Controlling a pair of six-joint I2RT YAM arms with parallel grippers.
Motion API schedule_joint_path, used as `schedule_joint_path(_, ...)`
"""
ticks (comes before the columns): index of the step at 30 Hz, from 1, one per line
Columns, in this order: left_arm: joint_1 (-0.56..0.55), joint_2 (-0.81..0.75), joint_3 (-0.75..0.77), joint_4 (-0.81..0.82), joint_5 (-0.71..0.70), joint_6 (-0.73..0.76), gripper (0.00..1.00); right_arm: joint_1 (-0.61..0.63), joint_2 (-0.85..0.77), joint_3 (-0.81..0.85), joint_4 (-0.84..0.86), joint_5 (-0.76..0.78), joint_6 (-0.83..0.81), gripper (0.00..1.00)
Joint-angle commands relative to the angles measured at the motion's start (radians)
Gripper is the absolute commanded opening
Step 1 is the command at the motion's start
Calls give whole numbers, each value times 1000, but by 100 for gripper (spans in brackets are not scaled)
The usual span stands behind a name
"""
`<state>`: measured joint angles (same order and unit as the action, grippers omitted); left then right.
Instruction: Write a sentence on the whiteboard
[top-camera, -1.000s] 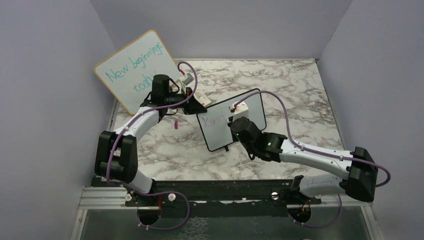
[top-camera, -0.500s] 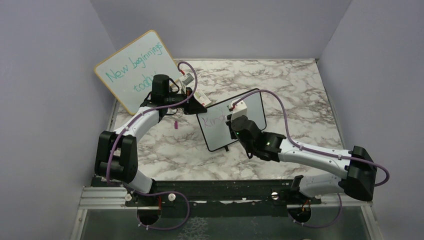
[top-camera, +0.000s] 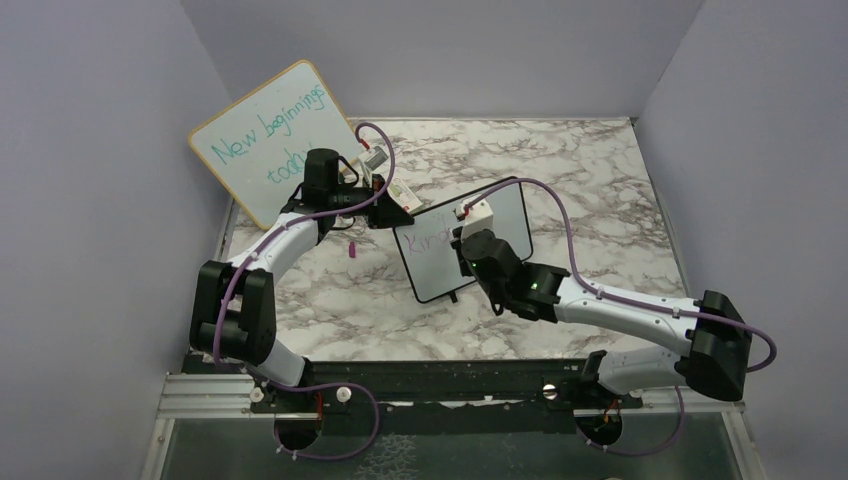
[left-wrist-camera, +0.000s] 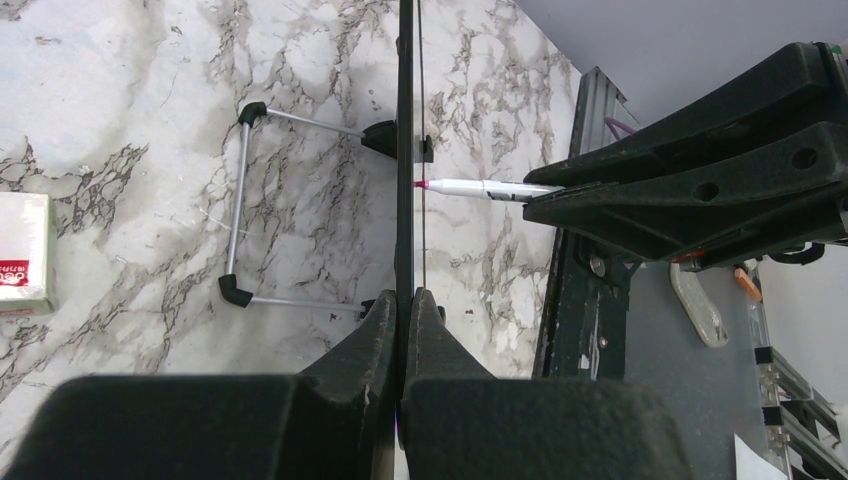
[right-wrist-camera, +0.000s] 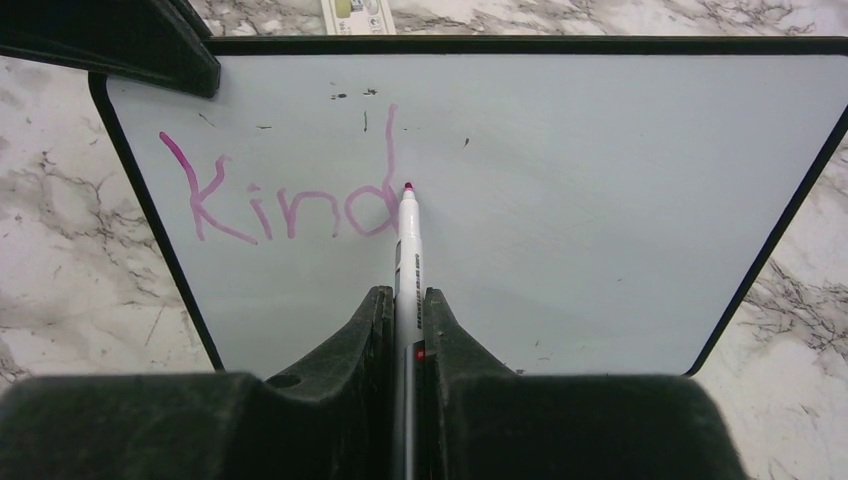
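Pink strokes of the sentence (right-wrist-camera: 290, 205), reading "Kind", run left to right across the upper left of the whiteboard (right-wrist-camera: 620, 200), which stands upright in the middle of the table (top-camera: 600, 170). We see the marker (right-wrist-camera: 408, 240) meeting the board face-on, tip just right of the "d", clamped in our right gripper (right-wrist-camera: 405, 300). Our left gripper (left-wrist-camera: 405, 305) pinches the board's upper corner. Bare board lies rightward for the next letters.
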<state>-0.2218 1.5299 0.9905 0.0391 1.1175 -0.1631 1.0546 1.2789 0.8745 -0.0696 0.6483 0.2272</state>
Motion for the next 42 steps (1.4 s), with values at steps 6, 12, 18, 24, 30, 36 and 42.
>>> schedule_joint_path(6, -10, 32, -3, -68, 1, 22, 0, -5, 6, 5, -42, 14, 31, 0)
schedule_joint_path(12, -10, 33, -1, -70, 1, 23, 0, -5, -7, -9, -72, -2, 54, 0)
schedule_joint_path(18, -10, 34, -1, -71, -1, 23, 0, -5, -18, -27, -80, -12, 70, 0)
schedule_joint_path(24, -10, 35, -1, -71, -4, 23, 0, -5, -20, -31, -84, -30, 76, 0)
schedule_joint_path(30, -10, 36, 0, -71, -3, 23, 0, -5, -17, -33, -92, -38, 82, 0)
schedule_joint_path(36, -10, 38, 1, -71, -4, 23, 0, -5, -22, -29, -102, -37, 83, 0)
schedule_joint_path(42, -10, 38, 0, -71, -3, 23, 0, -6, -25, -24, -97, -41, 78, 0)
